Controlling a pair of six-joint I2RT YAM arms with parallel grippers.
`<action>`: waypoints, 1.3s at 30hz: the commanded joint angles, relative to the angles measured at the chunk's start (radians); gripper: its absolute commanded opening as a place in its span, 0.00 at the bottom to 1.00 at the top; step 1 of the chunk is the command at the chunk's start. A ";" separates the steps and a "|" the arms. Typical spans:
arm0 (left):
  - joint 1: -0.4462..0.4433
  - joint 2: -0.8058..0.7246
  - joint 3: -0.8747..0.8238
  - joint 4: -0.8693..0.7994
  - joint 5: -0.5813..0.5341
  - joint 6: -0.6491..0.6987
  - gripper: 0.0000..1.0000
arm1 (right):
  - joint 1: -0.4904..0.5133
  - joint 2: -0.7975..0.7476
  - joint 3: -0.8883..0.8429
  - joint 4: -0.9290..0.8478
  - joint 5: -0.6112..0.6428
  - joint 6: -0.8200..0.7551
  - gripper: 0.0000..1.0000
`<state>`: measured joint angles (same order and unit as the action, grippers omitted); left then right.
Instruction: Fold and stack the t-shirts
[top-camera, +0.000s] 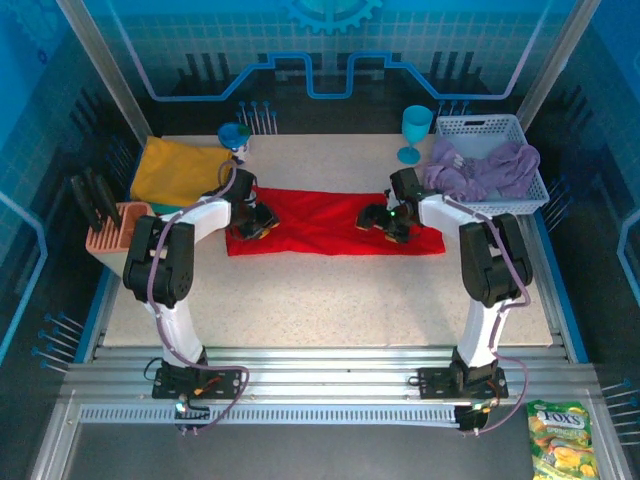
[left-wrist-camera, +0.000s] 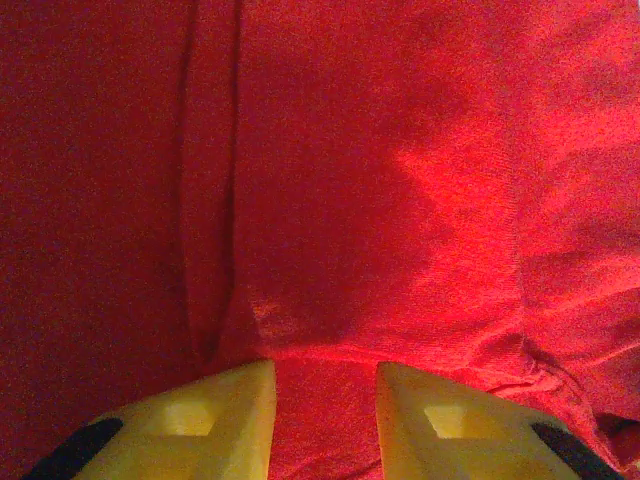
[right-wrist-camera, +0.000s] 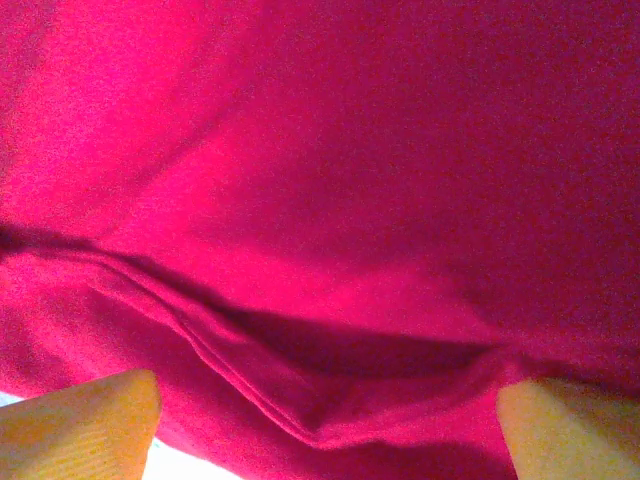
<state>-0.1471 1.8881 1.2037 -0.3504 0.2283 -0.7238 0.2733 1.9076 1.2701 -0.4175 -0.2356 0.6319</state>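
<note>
Left gripper (top-camera: 262, 225) is down on the left end of the red t-shirt (top-camera: 320, 228) in the overhead view; the red t-shirt lies spread as a long band across the middle of the table (top-camera: 330, 300); right gripper (top-camera: 378, 222) is down on its right part; a lavender t-shirt (top-camera: 485, 170) is heaped in the white basket (top-camera: 480, 122) at upper right; a folded mustard-yellow t-shirt (top-camera: 175, 170) lies at upper left; left wrist view: two yellow fingers (left-wrist-camera: 225, 410) at the bottom edge stand a little apart with red cloth in the gap, and I cannot tell whether they pinch it; right wrist view: yellow fingertips (right-wrist-camera: 100, 420) sit in the two bottom corners, spread wide and gripping nothing, above a curved hem fold (right-wrist-camera: 250, 370) of the red t-shirt
</note>
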 joint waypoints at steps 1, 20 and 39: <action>-0.003 -0.031 0.026 -0.047 -0.029 0.034 0.33 | -0.015 0.031 0.083 -0.006 -0.006 0.003 0.88; 0.000 -0.014 0.101 -0.073 -0.036 0.056 0.33 | -0.075 -0.085 0.035 0.040 -0.060 -0.038 0.89; 0.003 -0.016 0.090 -0.157 -0.137 0.128 0.37 | -0.110 -0.270 -0.101 -0.004 -0.058 -0.067 0.91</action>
<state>-0.1471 1.8847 1.2991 -0.4969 0.1158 -0.6186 0.1814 1.6852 1.1866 -0.4049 -0.2947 0.5831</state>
